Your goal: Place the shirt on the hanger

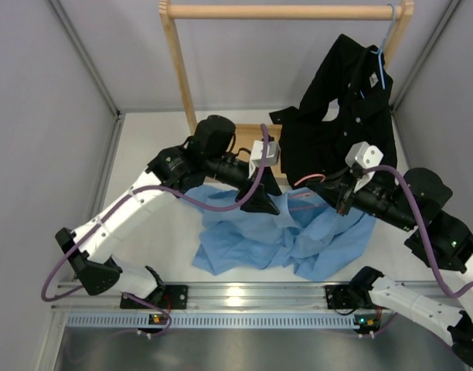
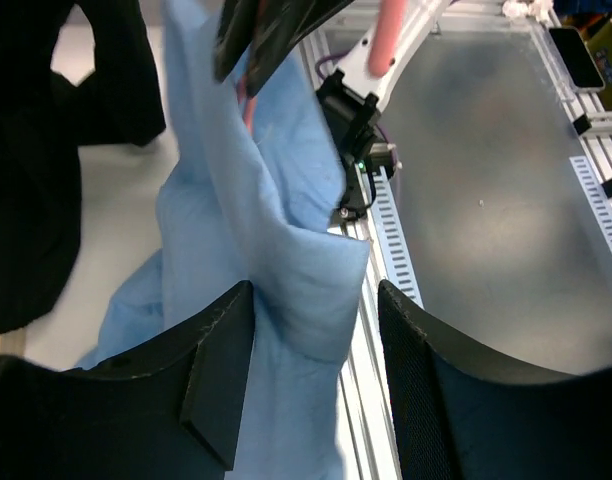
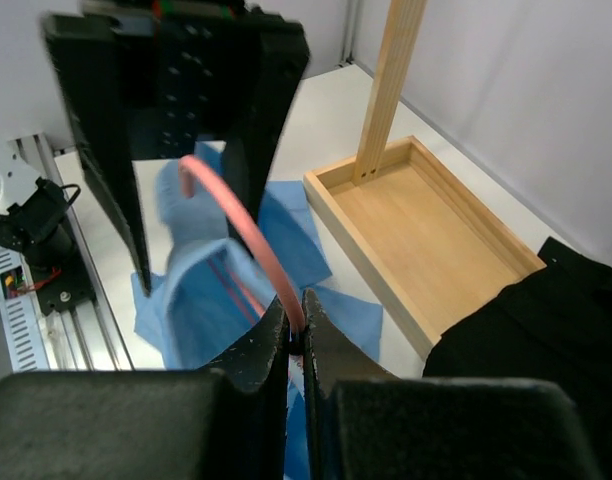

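The light blue shirt (image 1: 290, 236) lies crumpled on the white table between the arms. My right gripper (image 1: 346, 202) is shut on the thin pink hanger (image 1: 307, 180), pinching its wire between the fingertips in the right wrist view (image 3: 296, 300). The hanger (image 3: 236, 215) arcs up and away over the shirt (image 3: 201, 290). My left gripper (image 1: 260, 202) hovers at the shirt's collar end. Its jaws (image 2: 316, 290) stand about half open, with a fold of shirt (image 2: 276, 250) between them, against the left finger and clear of the right. The hanger (image 2: 391, 35) shows at the top of the left wrist view.
A black shirt (image 1: 345, 108) hangs on a light blue hanger (image 1: 383, 66) from the wooden rail (image 1: 283, 11) at the back right. A wooden tray (image 3: 426, 230) forms the rack's base, behind the blue shirt. Grey walls close both sides.
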`<state>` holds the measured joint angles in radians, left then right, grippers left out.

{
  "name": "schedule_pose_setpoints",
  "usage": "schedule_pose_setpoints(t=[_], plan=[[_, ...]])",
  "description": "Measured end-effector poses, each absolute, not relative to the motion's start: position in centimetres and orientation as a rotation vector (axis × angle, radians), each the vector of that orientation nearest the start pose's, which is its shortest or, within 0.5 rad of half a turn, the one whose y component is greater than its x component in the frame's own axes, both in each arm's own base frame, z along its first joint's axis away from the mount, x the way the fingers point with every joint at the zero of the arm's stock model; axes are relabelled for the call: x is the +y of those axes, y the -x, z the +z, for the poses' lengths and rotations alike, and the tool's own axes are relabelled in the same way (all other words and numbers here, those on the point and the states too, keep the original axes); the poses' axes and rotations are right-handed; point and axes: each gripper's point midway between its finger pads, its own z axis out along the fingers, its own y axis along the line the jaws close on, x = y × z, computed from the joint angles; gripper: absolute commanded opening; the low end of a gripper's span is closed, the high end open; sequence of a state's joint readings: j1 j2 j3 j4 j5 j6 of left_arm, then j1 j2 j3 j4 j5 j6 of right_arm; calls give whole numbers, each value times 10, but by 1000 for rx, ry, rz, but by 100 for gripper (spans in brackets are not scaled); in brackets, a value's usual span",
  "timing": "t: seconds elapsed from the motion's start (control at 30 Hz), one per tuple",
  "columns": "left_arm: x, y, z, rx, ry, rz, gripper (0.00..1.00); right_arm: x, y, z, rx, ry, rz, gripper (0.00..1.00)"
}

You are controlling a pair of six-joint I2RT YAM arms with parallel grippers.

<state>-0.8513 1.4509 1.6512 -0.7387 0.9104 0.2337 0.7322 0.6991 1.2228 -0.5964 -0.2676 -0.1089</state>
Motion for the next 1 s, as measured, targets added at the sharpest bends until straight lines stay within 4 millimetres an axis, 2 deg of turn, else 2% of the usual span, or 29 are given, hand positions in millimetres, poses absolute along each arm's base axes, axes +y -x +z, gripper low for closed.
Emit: schedule_pose_setpoints(t=[0.13, 0.23, 0.33, 0.67, 0.8, 0.93, 1.0], plan=[[-351, -129, 369, 1395, -1531, -1324, 56, 193, -159, 395, 1469, 858, 669, 0], [-352, -129, 373, 1378, -1521, -1326, 56, 193, -162, 394, 1480, 847, 662, 0], [-354, -134, 367, 1407, -1505, -1308, 68, 192, -161, 395, 1481, 838, 668, 0], [-362, -170, 333, 1589, -1412, -1161, 68, 195, -159, 397, 1483, 827, 699, 0], [-365, -181, 330, 1600, -1364, -1121, 67, 197, -160, 399, 1478, 817, 714, 0], [-368, -183, 329, 1560, -1350, -1126, 55, 199, -160, 400, 1484, 803, 728, 0], [-367, -177, 328, 1532, -1357, -1150, 36, 200, -161, 401, 1494, 787, 741, 0]])
